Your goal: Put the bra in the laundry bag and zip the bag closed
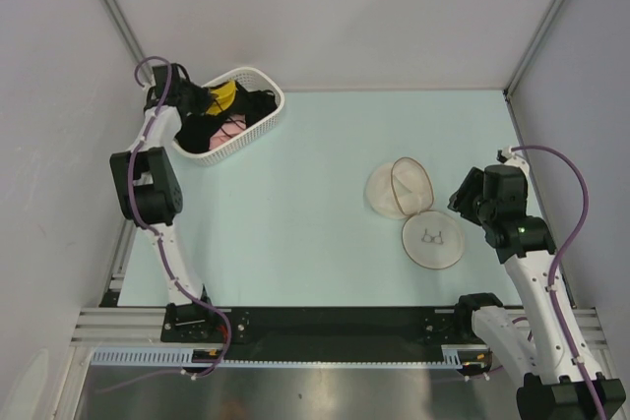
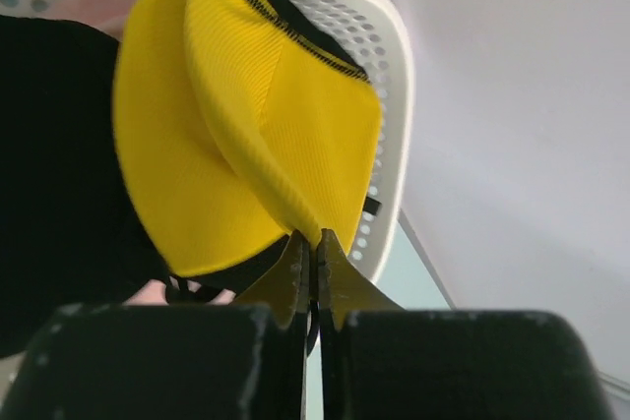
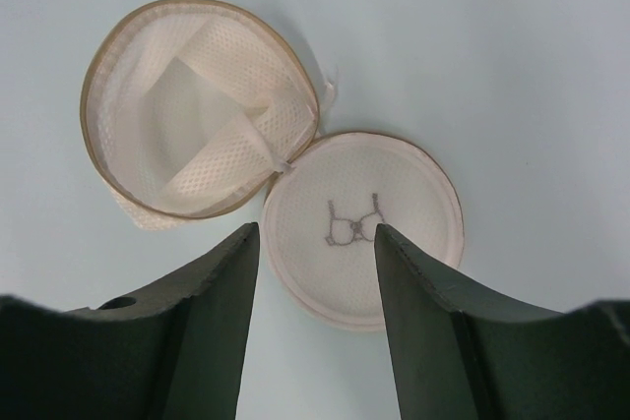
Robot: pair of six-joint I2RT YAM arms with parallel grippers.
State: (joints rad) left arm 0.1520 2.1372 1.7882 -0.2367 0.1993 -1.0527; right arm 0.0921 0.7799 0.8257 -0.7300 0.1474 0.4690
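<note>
Your left fingers (image 2: 293,272) are clenched on the bra (image 2: 246,135), pinching the ribbed yellow edge of one cup between the tips. The bra is at the far left of the bench (image 1: 315,174), in the white slotted basket (image 1: 264,113), with its black trim running along the top of the cup. It lies against a black garment (image 2: 49,174), and a pink garment (image 1: 232,128) shows beside it in the top view. You cannot tell whether the bra has lifted clear of the pile.

Your right fingers (image 3: 217,302) are released, spread apart and grasping nothing. They hover high up, to the right of the laundry bag (image 3: 359,233), which lies open on the right side of the bench. Its far half shows its hollow mesh inside. Its near half lies flat and carries a small dark line drawing of a bra, which sits between your fingertips in the right wrist view.
</note>
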